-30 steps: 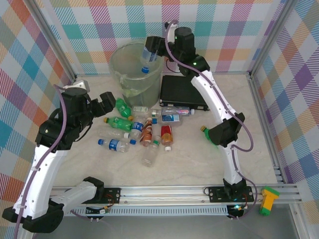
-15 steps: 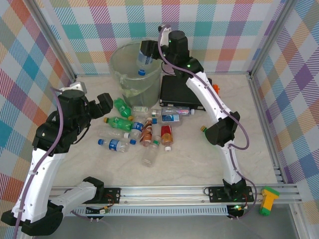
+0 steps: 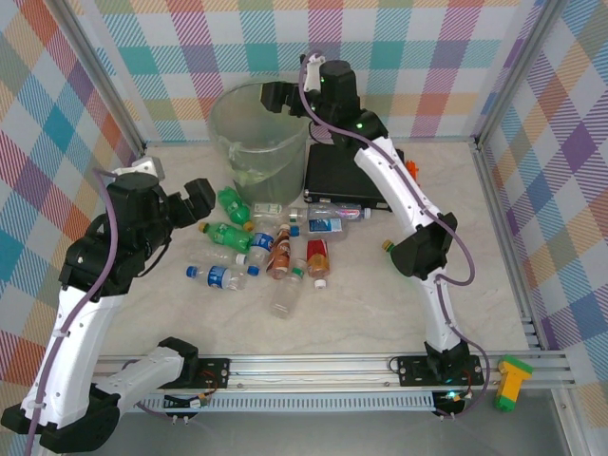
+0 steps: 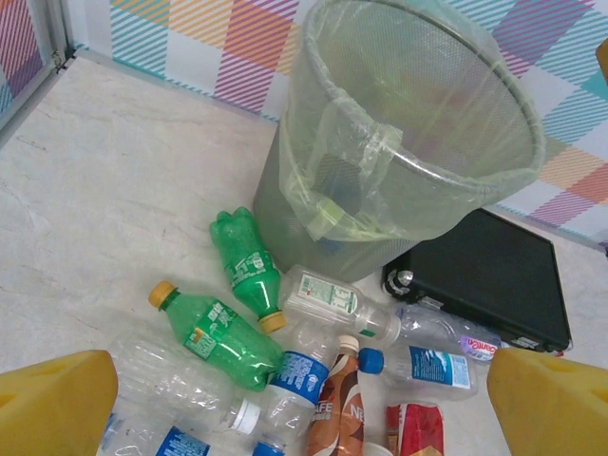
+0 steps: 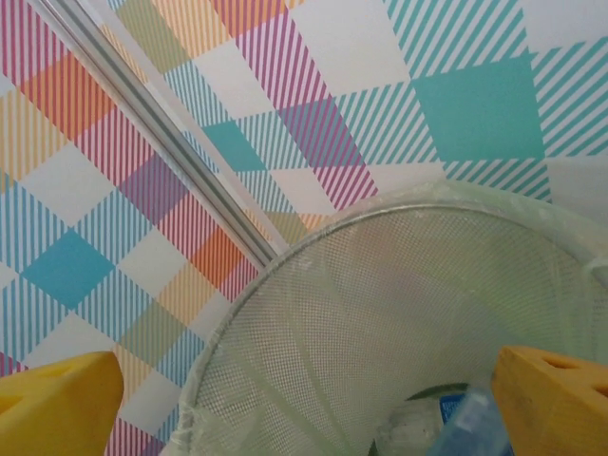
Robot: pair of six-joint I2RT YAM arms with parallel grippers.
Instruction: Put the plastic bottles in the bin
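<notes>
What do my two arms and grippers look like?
The left arm and right arm: white links, black joints and bases, a purple cable looped along each. The black two-finger left gripper and black two-finger right gripper carry blocky yellow fingertips in wrist views.

You are working in a robot lab test cell: bright plaid cloth panels (image 3: pixel 427 57) on aluminium frame posts (image 3: pixel 503 237) wall in a pale marble-look table (image 3: pixel 361 313), with the left arm (image 3: pixel 71 332) and right arm (image 3: pixel 389 180) bolted to a slotted rail (image 3: pixel 313 366).
</notes>
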